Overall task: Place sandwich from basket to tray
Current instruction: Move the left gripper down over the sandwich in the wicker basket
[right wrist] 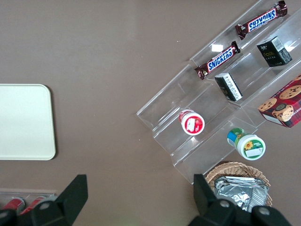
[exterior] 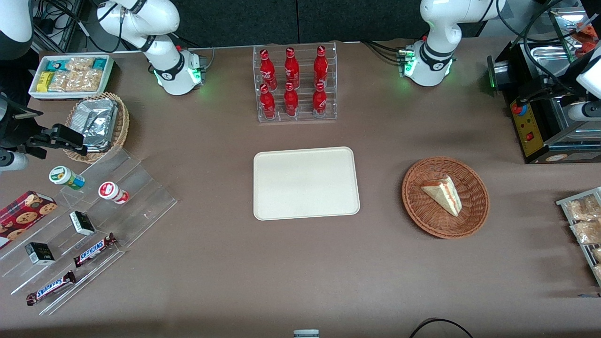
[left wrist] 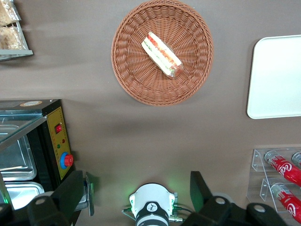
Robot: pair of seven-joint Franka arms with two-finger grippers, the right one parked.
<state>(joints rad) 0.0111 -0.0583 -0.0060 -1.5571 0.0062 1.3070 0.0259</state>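
The sandwich, a pale wedge with pink and green layers, lies in the reddish-brown wicker basket. The cream-white tray lies flat at the table's middle, beside the basket toward the parked arm's end, with nothing on it. My left gripper hangs high over the table beside the black machine at the working arm's end, farther from the front camera than the basket. In the left wrist view the gripper is open and empty, well apart from the sandwich, the basket and the tray.
A clear rack of red bottles stands farther from the front camera than the tray. A black machine with a red button and a rack of snack bags sit at the working arm's end. A stepped acrylic stand with snacks lies toward the parked arm's end.
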